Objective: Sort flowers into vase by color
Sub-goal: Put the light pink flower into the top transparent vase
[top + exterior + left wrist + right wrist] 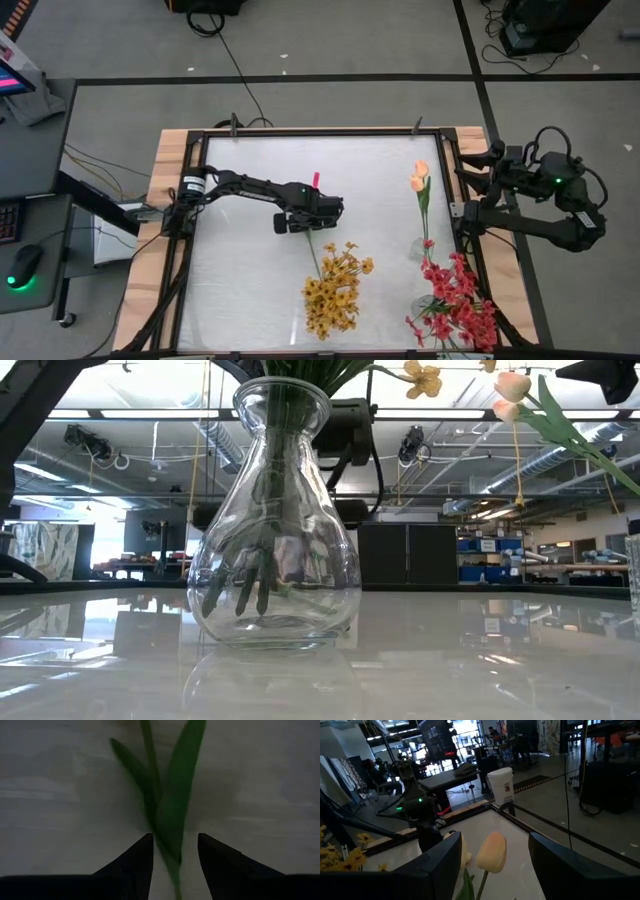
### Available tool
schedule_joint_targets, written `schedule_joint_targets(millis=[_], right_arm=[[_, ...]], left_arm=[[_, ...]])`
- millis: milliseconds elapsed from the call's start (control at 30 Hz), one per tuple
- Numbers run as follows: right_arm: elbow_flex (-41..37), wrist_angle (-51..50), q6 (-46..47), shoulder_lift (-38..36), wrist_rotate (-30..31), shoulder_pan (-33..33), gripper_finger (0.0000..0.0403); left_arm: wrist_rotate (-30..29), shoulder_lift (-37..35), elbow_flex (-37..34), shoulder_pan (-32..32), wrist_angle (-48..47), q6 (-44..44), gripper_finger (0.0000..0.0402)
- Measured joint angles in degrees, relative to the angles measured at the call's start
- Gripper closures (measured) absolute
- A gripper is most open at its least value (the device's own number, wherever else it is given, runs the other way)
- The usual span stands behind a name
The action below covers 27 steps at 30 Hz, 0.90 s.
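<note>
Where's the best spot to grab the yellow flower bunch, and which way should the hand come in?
Grip the bare green stem just behind the yellow flower bunch, straight down, a finger each side: it's slim, the heads bushy and wide. The left hand, open, straddles it; the right hand waits open by the tulip.

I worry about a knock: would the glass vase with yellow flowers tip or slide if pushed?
The glass vase has a wide belly and flat base, so it probably resists tipping. On the glossy table it may slide. Being glass, it likely breaks if it falls.
</note>
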Motion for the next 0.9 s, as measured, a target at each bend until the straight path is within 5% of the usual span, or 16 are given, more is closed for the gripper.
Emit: schedule_joint_targets(millis=[900], right_arm=[[0.0,0.0,-0.02,0.0,-0.02,0.0,0.0164]], left_arm=[[0.45,0.83,-0.03,0.0,1.43,-0.58,0.025]])
